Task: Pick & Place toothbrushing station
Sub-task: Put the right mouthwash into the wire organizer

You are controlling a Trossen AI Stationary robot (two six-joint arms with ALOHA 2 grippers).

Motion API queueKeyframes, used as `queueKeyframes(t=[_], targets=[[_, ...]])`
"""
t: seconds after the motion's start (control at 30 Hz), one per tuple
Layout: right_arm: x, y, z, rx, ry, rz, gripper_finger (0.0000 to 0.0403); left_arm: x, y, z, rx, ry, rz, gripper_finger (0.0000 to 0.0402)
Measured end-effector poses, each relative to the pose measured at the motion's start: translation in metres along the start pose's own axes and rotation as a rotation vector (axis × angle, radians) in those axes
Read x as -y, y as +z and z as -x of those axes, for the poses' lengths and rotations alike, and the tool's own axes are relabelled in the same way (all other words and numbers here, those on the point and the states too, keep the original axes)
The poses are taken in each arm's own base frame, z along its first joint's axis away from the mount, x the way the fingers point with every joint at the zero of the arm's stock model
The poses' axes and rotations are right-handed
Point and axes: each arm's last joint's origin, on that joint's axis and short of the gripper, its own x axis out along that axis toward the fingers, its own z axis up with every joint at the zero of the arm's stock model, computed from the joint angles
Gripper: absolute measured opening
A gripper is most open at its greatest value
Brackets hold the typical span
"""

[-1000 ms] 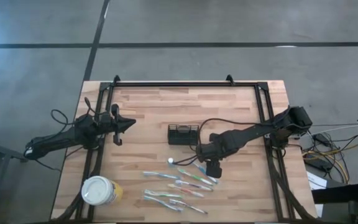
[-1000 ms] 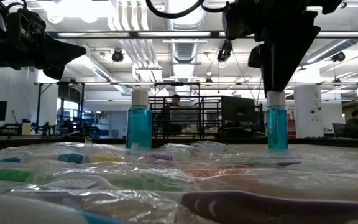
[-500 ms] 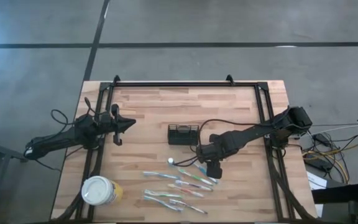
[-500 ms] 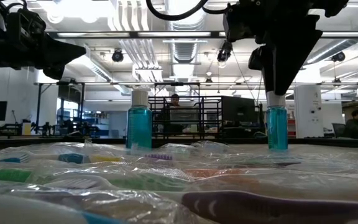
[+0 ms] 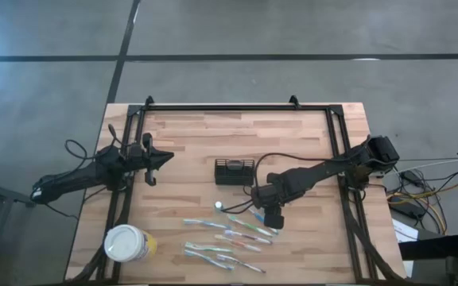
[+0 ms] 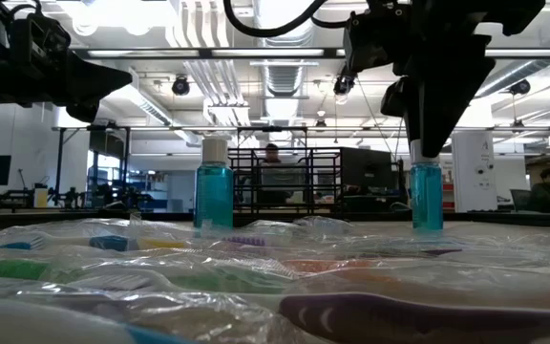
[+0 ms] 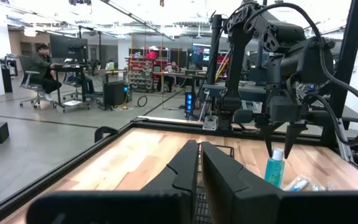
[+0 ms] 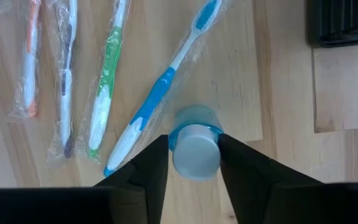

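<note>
Since a second ago the right gripper (image 8: 194,163) has come lower over one bottle (image 8: 194,146), its fingers (image 8: 149,168) now spread to either side of the white cap without clearly pressing it; nothing else on the table (image 5: 189,139) has shifted. Two blue bottles stand upright in the low view, this one (image 6: 426,194) under the right gripper and a second (image 6: 214,183) well apart from it; from above, only the second one's cap (image 5: 218,206) is plain. One black caddy (image 5: 234,171) sits near the table's middle, just beside the right gripper (image 5: 270,216) on the far side, and apart from it. One white tub (image 5: 129,243) stands at the near left corner. Wrapped toothbrushes (image 5: 227,235) lie scattered along the near edge; I count about eight, though the wrappers overlap and blur the tally. Four (image 8: 112,87) show beside the bottle in the right wrist view. The left gripper (image 5: 168,158) waits over the table's left side, fingers (image 7: 182,171) pressed nearly together.
</note>
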Motion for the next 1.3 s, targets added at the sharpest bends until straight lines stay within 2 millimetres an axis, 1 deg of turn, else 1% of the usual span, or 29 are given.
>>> queueKeyframes(t=[0.17, 0.43, 0.6, 0.77, 0.87, 0.97, 1.13, 1.3], targets=[[0.000, 0.001, 0.001, 0.003, 0.000, 0.035, 0.0087, 0.000, 0.000, 0.000, 0.000, 0.000, 0.000, 0.0025], [-0.002, 0.007, 0.013, 0.035, -0.049, 0.082, 0.0086, 0.000, 0.000, 0.000, 0.000, 0.000, 0.000, 0.0025], [-0.002, 0.010, 0.035, 0.039, -0.129, 0.130, 0.0086, 0.000, 0.000, 0.000, 0.000, 0.001, 0.000, 0.0025], [0.002, 0.018, 0.068, 0.126, -0.201, 0.179, 0.0086, 0.000, 0.000, 0.000, 0.000, 0.001, 0.000, 0.0025], [0.011, 0.025, 0.089, 0.186, -0.203, 0.216, 0.0086, 0.000, 0.000, 0.000, -0.001, 0.001, -0.004, 0.0025], [0.023, 0.032, 0.104, 0.225, -0.214, 0.269, 0.0086, 0.000, 0.000, 0.000, -0.005, 0.001, -0.004, 0.0025], [0.052, 0.044, 0.125, 0.260, -0.259, 0.353, 0.0086, 0.000, -0.001, 0.000, -0.008, 0.002, -0.008, 0.0025], [0.080, 0.062, 0.141, 0.295, -0.309, 0.398, 0.0086, 0.000, -0.002, 0.000, -0.016, 0.002, -0.017, 0.0025]])
